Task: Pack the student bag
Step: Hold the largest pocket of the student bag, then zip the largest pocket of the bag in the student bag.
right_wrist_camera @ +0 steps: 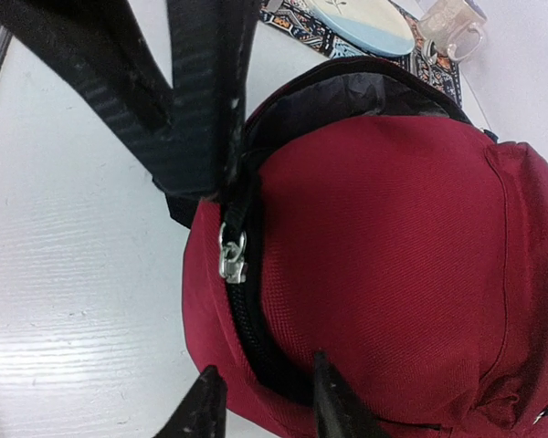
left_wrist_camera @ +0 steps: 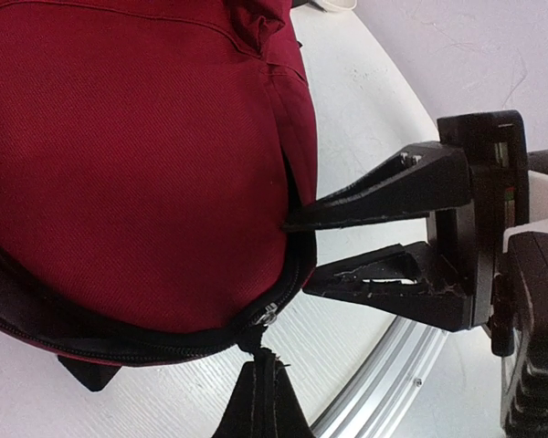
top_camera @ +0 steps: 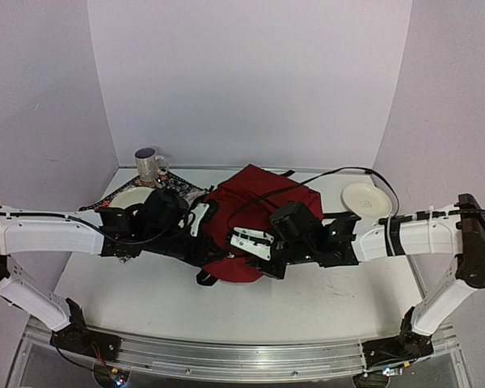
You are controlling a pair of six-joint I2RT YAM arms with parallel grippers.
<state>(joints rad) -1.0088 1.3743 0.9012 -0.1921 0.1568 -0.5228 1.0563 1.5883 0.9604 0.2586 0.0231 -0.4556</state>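
The student bag, dark red with a black zip, lies flat mid-table. My left gripper is at the bag's near-left rim, shut on the black fabric pull of the silver zip slider. In the right wrist view the bag gapes beyond that slider, showing grey lining. My right gripper straddles the same rim a little further along the zip. Its jaws are still open around the red edge fabric and zip tape. In the left wrist view its fingers stand apart at the bag's edge.
A mug stands at the back left beside a plate on a patterned mat. Another white plate sits at the back right. A black cable loops over the bag. The metal rail runs along the near table edge.
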